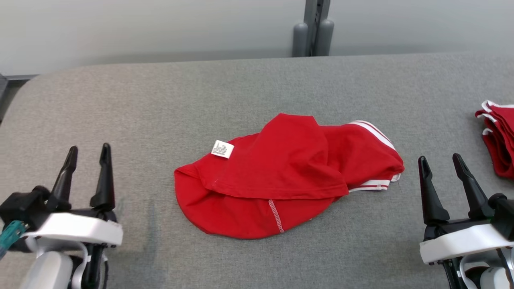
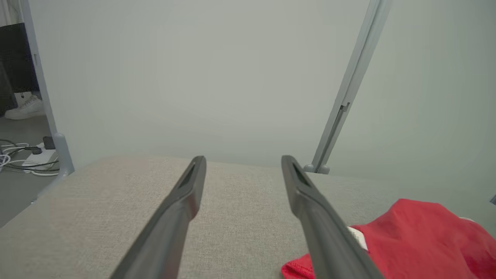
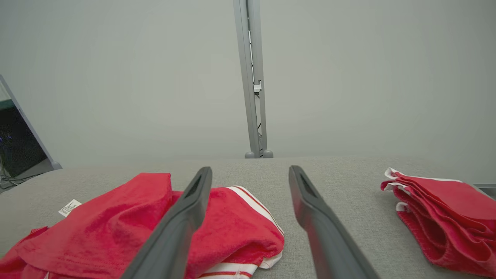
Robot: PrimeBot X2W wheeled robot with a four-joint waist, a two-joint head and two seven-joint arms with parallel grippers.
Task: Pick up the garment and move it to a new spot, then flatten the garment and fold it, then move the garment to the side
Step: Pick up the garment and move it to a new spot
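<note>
The red garment point(image 1: 281, 176) lies in a loose, crumpled heap near the middle of the grey padded table point(image 1: 241, 88), neither flattened nor folded. One layer flops over another, a small white label point(image 1: 222, 149) shows on its left part, and a hem with white stripes point(image 1: 375, 134) pokes out on its right side. The left gripper point(image 1: 89, 147) hovers at the near left of the table, well apart from the cloth, its two dark fingers spread with nothing between them. Its wrist view shows bare table between the fingers and the garment's edge off to the right. The right gripper point(image 1: 439, 157) stands at the near right, close to the striped end of the garment without touching it, likewise spread wide and empty. Further right, at the edge of the head view, sits a stack of red cloth point(image 1: 500, 140) with white trim. It looks like folded pieces of the same kind, though the frame cuts it off and I cannot count them. A grey post point(image 1: 313, 28) rises behind the table's far edge against a pale wall.
</note>
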